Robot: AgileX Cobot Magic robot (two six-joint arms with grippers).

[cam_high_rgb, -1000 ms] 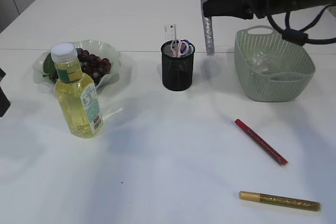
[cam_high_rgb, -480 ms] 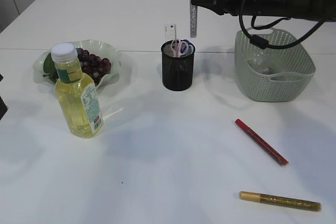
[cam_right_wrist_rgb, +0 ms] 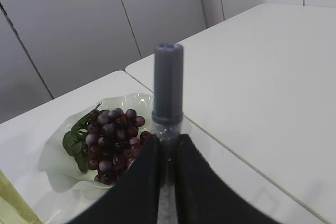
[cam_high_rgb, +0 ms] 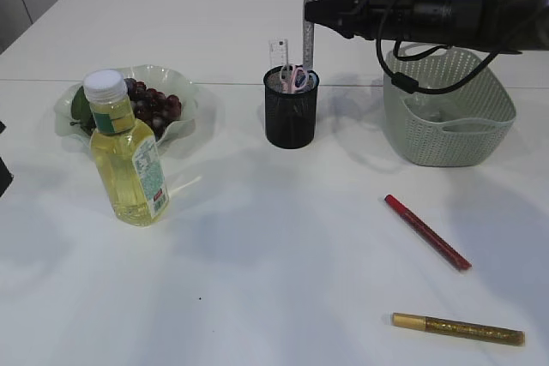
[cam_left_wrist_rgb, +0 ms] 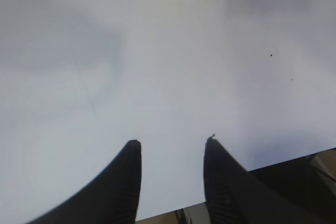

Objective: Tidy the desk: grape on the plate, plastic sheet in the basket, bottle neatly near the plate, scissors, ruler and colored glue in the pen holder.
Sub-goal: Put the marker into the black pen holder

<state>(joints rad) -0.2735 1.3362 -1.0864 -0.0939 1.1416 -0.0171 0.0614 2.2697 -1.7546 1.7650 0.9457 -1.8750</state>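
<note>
Closest to the camera there's a gold glitter glue pen (cam_high_rgb: 457, 329) lying flat on the white table (cam_high_rgb: 274, 280), and a bit further back a red glue pen (cam_high_rgb: 426, 231) lying on a diagonal, well apart from it. Over on the left the yellow drink bottle (cam_high_rgb: 126, 151) stands upright right in front of the plate (cam_high_rgb: 184, 96), and the grapes (cam_high_rgb: 153, 105) are already on that plate. The left gripper (cam_left_wrist_rgb: 172, 148) only shows up in its own wrist view: the two dark fingers are spread about halfway with nothing between them, hanging over bare table with just the bottle's base visible at the top edge. Mid-table sits the black mesh pen holder (cam_high_rgb: 290, 111), with the pink-handled scissors (cam_high_rgb: 296, 77) and the clear ruler (cam_high_rgb: 278, 51) standing in it. The right gripper (cam_high_rgb: 310, 10) reaches in from the right and is clamped tight on a silver glue pen (cam_high_rgb: 308, 27), holding it upright directly above the holder, lower end right at the rim. To the right of the holder is the green basket (cam_high_rgb: 447, 105) with the crumpled plastic sheet (cam_high_rgb: 426, 102) inside.
</note>
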